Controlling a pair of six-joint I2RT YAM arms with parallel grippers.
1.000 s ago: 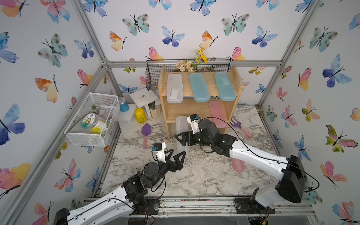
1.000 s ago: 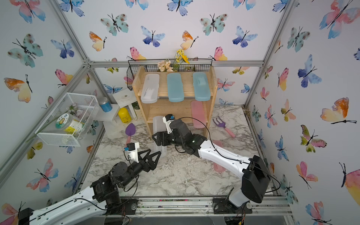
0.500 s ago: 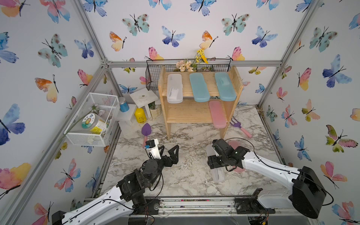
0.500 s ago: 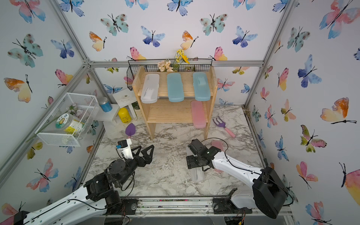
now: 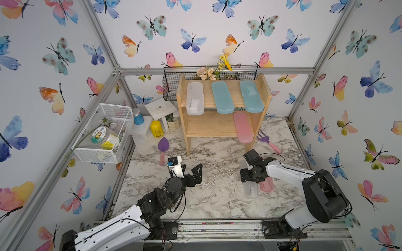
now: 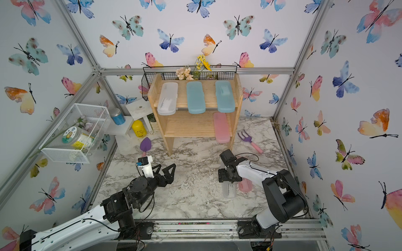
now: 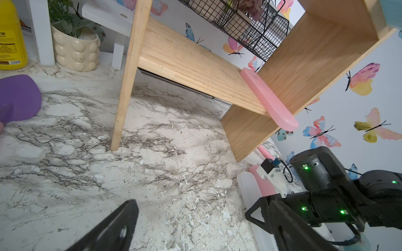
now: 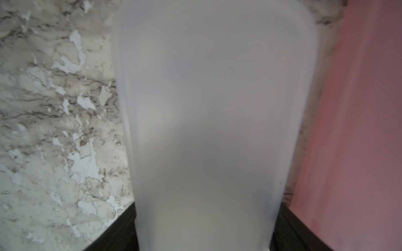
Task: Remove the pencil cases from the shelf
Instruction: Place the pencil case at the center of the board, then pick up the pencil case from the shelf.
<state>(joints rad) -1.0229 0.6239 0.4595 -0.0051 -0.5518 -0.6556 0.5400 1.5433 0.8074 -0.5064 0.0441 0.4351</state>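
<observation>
The right gripper [image 5: 250, 176] squeezes a frosted white case [image 5: 250, 191] low over the marble floor [image 5: 217, 195], near right, just beside a pink case [image 5: 266, 185]. The left gripper [image 5: 192, 169] hangs with its fingers wide apart (nothing in them). The far shelf [image 5: 208, 127] holds a second white case [image 5: 195, 98], two blue cases [image 5: 222, 97] and a second pink case [image 5: 243, 127].
</observation>
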